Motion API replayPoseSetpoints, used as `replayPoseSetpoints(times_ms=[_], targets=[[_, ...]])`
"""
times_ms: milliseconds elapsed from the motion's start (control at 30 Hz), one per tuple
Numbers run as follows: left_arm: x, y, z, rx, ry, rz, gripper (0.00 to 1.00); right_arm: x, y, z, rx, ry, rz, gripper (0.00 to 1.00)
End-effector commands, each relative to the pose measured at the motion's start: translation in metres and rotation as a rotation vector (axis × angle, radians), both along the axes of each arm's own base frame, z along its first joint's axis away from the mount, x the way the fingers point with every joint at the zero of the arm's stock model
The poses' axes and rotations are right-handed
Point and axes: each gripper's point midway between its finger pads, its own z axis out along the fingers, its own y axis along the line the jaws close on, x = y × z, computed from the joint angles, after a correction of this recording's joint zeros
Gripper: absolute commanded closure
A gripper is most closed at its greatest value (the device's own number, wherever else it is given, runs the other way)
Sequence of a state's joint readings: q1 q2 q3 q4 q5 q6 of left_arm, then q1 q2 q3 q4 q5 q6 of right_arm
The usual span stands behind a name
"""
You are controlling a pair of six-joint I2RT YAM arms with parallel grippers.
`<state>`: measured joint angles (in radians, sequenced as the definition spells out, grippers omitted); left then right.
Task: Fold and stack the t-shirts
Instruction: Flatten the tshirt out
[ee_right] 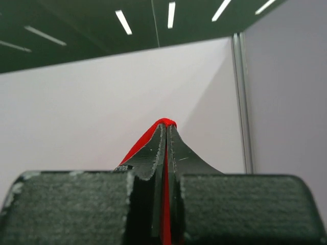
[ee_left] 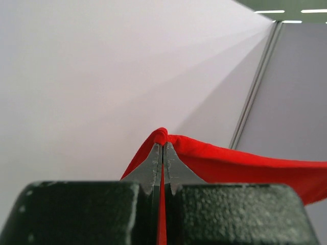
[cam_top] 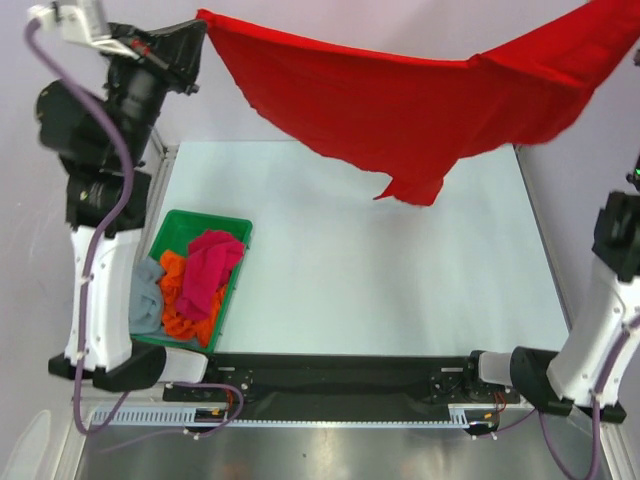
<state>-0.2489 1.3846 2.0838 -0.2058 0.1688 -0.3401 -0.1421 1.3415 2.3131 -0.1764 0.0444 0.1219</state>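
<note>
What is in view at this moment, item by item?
red t-shirt: one, bright red, hanging spread in the air over the far side of the table
magenta-pink t-shirt: one, crumpled, topmost in the tray
orange t-shirt: at least one, crumpled, in the tray
grey-blue t-shirt: one, draped over the tray's left edge
tray: one, green, near-left of the table
table: one, pale
left gripper: black, shut on the red t-shirt
right gripper: black, shut on the red t-shirt
</note>
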Motion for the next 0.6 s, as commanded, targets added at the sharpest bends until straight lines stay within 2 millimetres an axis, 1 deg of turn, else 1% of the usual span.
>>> replayPoseSetpoints(times_ms=[0, 33, 67, 167, 200, 233, 267, 333, 400, 433, 467, 500, 533, 567], targets=[[-0.038, 0.004, 0.011, 0.028, -0.047, -0.013, 1.00, -0.018, 0.003, 0.001, -0.001, 0.002, -0.010, 1.00], [-0.047, 0.005, 0.013, 0.024, -0.060, -0.018, 1.00, -0.040, 0.006, 0.009, -0.007, -0.037, -0.009, 1.00], [-0.059, 0.008, 0.019, 0.010, -0.086, -0.020, 1.00, -0.050, 0.008, 0.013, -0.012, -0.054, -0.005, 1.00], [-0.092, 0.019, 0.024, -0.026, -0.134, -0.016, 1.00, -0.075, 0.015, 0.023, -0.022, -0.095, 0.006, 1.00], [-0.090, 0.018, 0.021, -0.028, -0.128, -0.019, 1.00, -0.079, 0.014, 0.024, -0.025, -0.100, -0.006, 1.00], [-0.101, 0.021, 0.025, -0.034, -0.144, -0.020, 1.00, -0.080, 0.015, 0.024, -0.033, -0.100, -0.004, 1.00], [-0.104, 0.021, 0.025, -0.037, -0.146, -0.024, 1.00, -0.087, 0.016, 0.027, -0.033, -0.113, -0.005, 1.00], [-0.102, 0.019, 0.022, -0.034, -0.132, -0.028, 1.00, -0.087, 0.017, 0.027, -0.038, -0.112, -0.005, 1.00], [-0.092, 0.018, 0.014, -0.029, -0.100, -0.025, 1.00, -0.077, 0.016, 0.024, -0.028, -0.100, -0.004, 1.00], [-0.081, 0.014, 0.008, -0.025, -0.075, -0.026, 1.00, -0.072, 0.014, 0.023, -0.036, -0.095, -0.024, 1.00], [-0.075, 0.013, 0.005, -0.023, -0.065, -0.026, 1.00, -0.066, 0.018, 0.022, -0.047, -0.087, -0.015, 1.00], [-0.066, 0.010, -0.003, -0.018, -0.041, -0.026, 1.00, -0.048, 0.017, 0.015, -0.046, -0.056, -0.028, 1.00], [-0.056, 0.008, -0.009, -0.017, -0.022, -0.020, 1.00, -0.040, 0.017, 0.015, -0.048, -0.058, -0.036, 1.00], [-0.038, 0.004, -0.021, -0.005, 0.019, -0.017, 1.00, -0.032, 0.021, 0.013, -0.054, -0.046, -0.033, 1.00]])
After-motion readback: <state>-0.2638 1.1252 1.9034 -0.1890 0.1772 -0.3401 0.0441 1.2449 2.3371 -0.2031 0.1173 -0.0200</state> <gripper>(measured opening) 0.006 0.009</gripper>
